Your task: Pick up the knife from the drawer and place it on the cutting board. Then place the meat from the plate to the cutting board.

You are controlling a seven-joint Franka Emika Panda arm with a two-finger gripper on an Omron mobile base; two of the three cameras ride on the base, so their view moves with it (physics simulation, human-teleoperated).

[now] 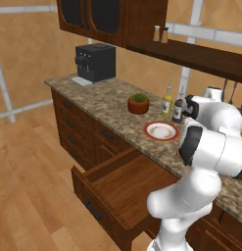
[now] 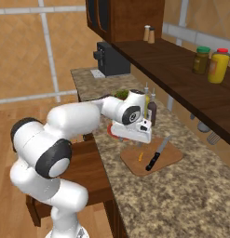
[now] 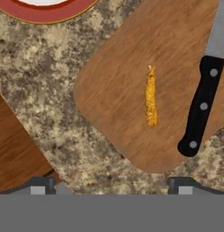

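Where wood lies flat, streaked meat (image 3: 151, 96) rests.

No text or labels can be read.

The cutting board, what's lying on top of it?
On the flat reddish-brown wooden cutting board lie a slim black-handled knife and a small orange-tan strip of meat, side by side, not touching. The knife's blade tip runs out of the hand view.

Even, bright rendered light with no glare. Soft shadow fills the open brown wooden drawer (image 1: 123, 188). Textures look slightly blurred throughout.
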